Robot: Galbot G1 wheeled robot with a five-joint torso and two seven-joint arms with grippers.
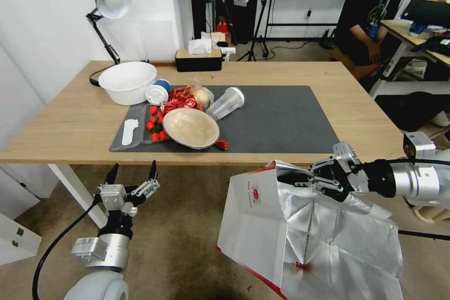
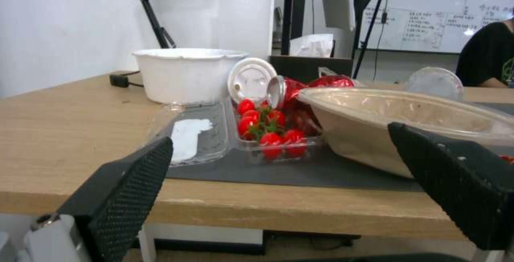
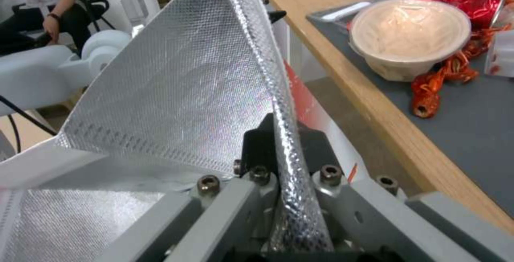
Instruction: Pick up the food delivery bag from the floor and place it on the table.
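The food delivery bag [image 1: 255, 218], white with a round red logo and crumpled silver foil lining, hangs tilted in front of the table's [image 1: 70, 122] front edge, right of centre. My right gripper [image 1: 294, 179] is shut on the bag's top foil rim [image 3: 286, 93], which runs between its fingers [image 3: 257, 141]. The rim is about level with the tabletop edge [image 3: 369, 105]. Brown floor [image 1: 183, 239] lies below; whether the bag's base touches it is unclear. My left gripper [image 1: 132, 172] is open and empty, low at the left in front of the table, its black pads [image 2: 128, 189] facing the table edge.
On the dark grey mat [image 1: 281, 122] lie a beige bowl [image 1: 191, 127], a clear box of cherry tomatoes [image 1: 156, 124], a tipped plastic cup [image 1: 226, 102] and red wrappers. A white bowl [image 1: 127, 81], lamp [image 1: 108, 2] and tissue box [image 1: 198, 58] stand behind. The mat's right half is bare.
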